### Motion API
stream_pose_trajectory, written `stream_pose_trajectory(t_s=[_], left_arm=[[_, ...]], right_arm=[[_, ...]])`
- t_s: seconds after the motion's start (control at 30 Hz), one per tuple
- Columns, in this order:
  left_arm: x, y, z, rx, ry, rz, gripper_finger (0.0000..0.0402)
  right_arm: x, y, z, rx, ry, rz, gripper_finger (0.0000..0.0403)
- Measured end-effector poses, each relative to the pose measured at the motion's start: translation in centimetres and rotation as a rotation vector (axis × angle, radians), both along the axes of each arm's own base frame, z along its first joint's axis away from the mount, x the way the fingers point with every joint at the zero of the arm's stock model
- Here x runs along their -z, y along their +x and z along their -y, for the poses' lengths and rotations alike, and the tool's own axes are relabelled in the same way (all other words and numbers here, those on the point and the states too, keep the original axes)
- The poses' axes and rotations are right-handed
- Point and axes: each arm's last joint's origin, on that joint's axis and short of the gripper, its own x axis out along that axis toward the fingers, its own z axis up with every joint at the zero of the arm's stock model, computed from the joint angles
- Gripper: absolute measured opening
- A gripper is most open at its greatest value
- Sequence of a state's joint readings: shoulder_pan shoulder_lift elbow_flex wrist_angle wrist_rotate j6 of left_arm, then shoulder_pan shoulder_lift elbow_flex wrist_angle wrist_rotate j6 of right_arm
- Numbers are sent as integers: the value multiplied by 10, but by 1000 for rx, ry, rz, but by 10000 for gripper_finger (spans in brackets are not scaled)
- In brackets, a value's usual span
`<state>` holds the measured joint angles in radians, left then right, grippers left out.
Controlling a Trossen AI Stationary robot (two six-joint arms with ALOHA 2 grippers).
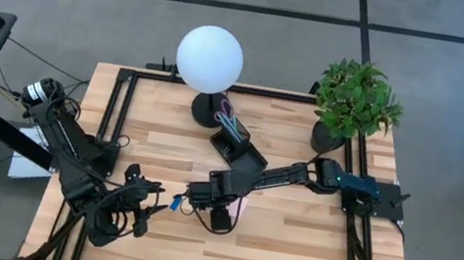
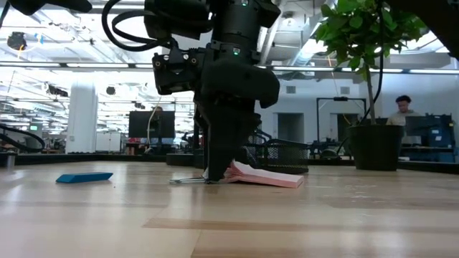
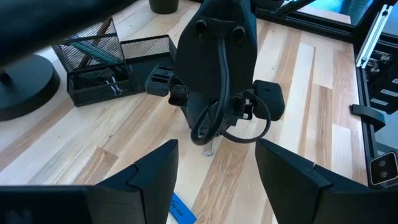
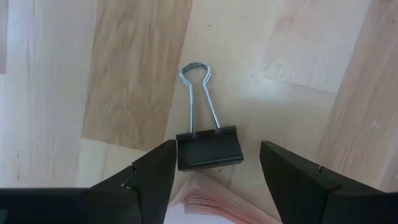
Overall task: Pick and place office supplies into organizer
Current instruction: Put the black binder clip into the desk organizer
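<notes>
The black binder clip [image 4: 209,147] lies flat on the wooden surface [image 4: 130,68], its long axis running from the black body out along the silver wire handles, whose loop points away from the right tool [image 4: 214,163]. That tool stands over the clip with its jaws spread apart, one finger just touching a corner of the clip's body, the other clear of it; it grips nothing. The pink sticky-note pad [image 4: 208,202] lies just beside the clip's body, under the tool. In the low view a blue block [image 2: 84,177] rests on the surface well apart from them. The left tool [image 3: 214,171] hovers near, jaws likewise released. The black mesh organizer [image 3: 118,65] stands farther off, teal pens [image 3: 93,51] leaning in its cup section.
</notes>
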<state>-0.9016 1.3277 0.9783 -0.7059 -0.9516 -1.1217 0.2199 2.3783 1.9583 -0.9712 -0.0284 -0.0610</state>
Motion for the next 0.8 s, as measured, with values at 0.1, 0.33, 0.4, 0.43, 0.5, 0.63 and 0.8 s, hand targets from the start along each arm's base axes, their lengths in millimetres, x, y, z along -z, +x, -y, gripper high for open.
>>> stream_pose_trajectory(t_s=[0.1, 0.33, 0.4, 0.43, 0.5, 0.63, 0.8], left_arm=[[0, 0, 0, 0, 0, 0, 210], [0, 0, 0, 0, 0, 0, 210], [0, 0, 0, 0, 0, 0, 210], [0, 0, 0, 0, 0, 0, 210], [0, 0, 0, 0, 0, 0, 210], [0, 0, 0, 0, 0, 0, 210], [0, 0, 0, 0, 0, 0, 210]], right_arm=[[0, 0, 0, -2, 0, 0, 215], [0, 0, 0, 1, 2, 5, 141], [-1, 1, 0, 8, 4, 7, 126], [-1, 1, 0, 12, 4, 7, 126], [-1, 1, 0, 39, 7, 11, 126], [-1, 3, 4, 127, -23, 26, 130], [-17, 8, 22, 217, -126, 48, 148]])
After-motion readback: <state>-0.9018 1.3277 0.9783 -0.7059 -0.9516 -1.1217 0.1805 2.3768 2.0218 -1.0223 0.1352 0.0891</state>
